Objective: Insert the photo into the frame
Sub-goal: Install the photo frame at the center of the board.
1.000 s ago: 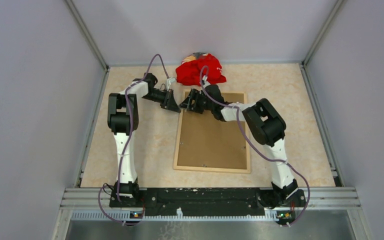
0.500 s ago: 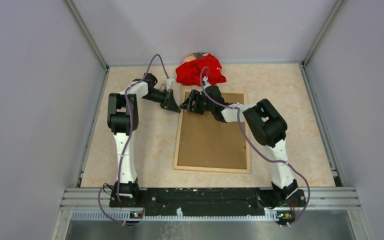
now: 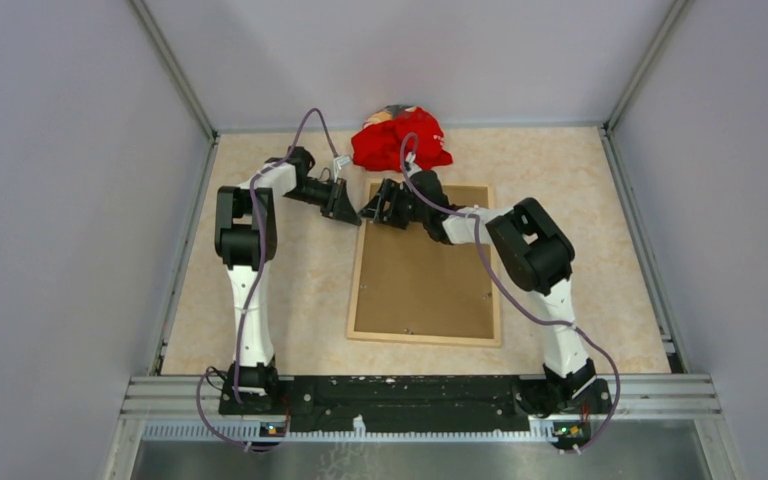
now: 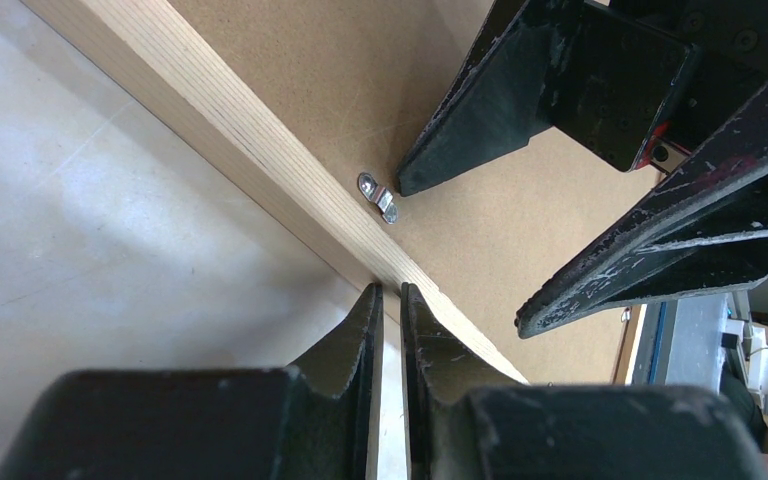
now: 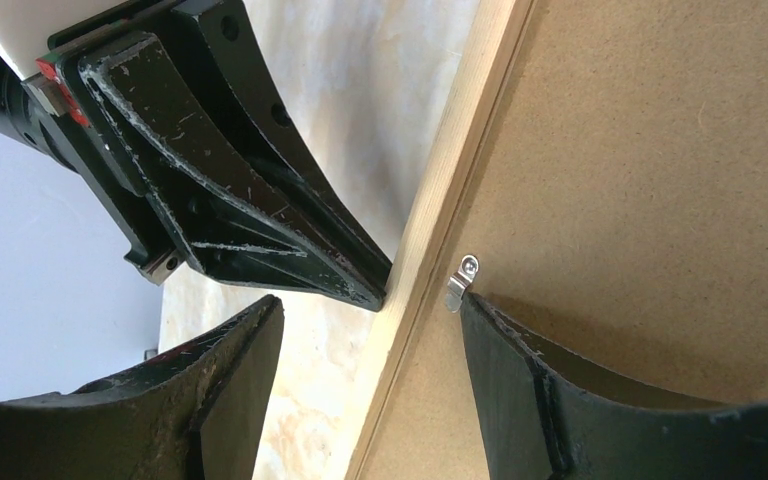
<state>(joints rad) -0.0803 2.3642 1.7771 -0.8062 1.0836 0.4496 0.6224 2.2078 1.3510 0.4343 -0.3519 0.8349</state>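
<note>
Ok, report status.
Left end effector nearly shut at edge of thin light-wood rectangular frame. Right end effector open astride that rail. Plain brown backing board fills frame. Photo unseen.

You're looking down into a booth closed in by plain pale grey walls at 9 o'clock [image 3: 60, 200], 12 o'clock [image 3: 410, 50] and 3 o'clock [image 3: 730, 200]. Slim metal posts [image 3: 172, 70] run up the two far corners. The bench [image 3: 580, 200] has a mottled beige, marble-like top, evenly lit, with only soft shadows. At 6 o'clock a ribbed aluminium rail [image 3: 420, 385] spans its near edge.
</note>
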